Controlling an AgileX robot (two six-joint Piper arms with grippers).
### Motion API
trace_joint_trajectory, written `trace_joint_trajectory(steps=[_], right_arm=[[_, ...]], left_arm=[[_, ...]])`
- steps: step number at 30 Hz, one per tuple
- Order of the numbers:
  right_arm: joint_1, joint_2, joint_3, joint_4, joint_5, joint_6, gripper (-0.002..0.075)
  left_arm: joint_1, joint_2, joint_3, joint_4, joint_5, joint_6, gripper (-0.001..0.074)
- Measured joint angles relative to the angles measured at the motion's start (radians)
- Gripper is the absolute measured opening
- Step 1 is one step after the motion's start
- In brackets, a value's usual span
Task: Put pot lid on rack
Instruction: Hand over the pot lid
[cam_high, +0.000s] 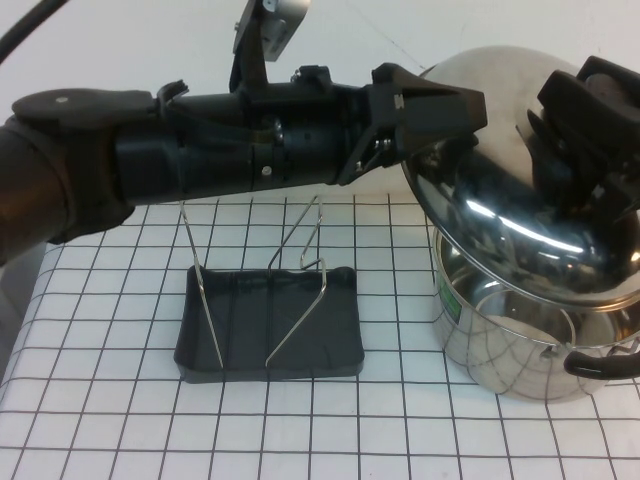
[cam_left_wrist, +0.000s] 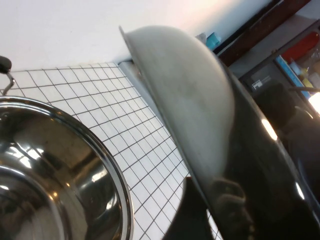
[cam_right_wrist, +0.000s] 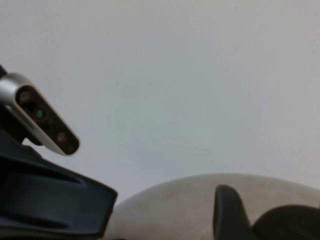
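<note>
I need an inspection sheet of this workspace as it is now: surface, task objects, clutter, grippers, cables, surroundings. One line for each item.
Surface: white table with a black grid pattern.
Pot lid: the pot lid is lifted and tilted above the pot, its rim clear of the pot on the rack's side.
Rack: the rack stands on the table left of the pot, wire uprights holding nothing.
Clutter: nothing seen.
Left gripper: the left gripper is at the lid's left edge; grip state unclear.
Right gripper: the right gripper is on top of the lid, at its right side; grip state unclear.
Cables: a black cable at the upper left.
Surroundings: plain white wall behind.
</note>
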Motion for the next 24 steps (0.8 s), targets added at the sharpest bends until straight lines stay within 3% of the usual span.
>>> trace_joint_trajectory(steps=[9, 12, 15, 24], right_arm=[[0.0, 0.0, 0.0, -0.033, 0.009, -0.044, 0.0334], [0.0, 0.0, 0.0, -0.04, 0.017, -0.048, 0.0334], [0.0, 0.0, 0.0, -0.042, 0.039, -0.05, 0.0334], [0.0, 0.0, 0.0, -0.042, 0.058, -0.05, 0.0334]], left_arm=[[0.0, 0.024, -0.009, 0.0, -0.019, -0.041, 0.052], [0.0, 0.034, -0.009, 0.0, -0.023, -0.063, 0.0476], [0.0, 0.043, -0.01, -0.017, -0.02, -0.088, 0.0385], [0.0, 0.046, -0.012, -0.021, -0.02, -0.098, 0.0375]])
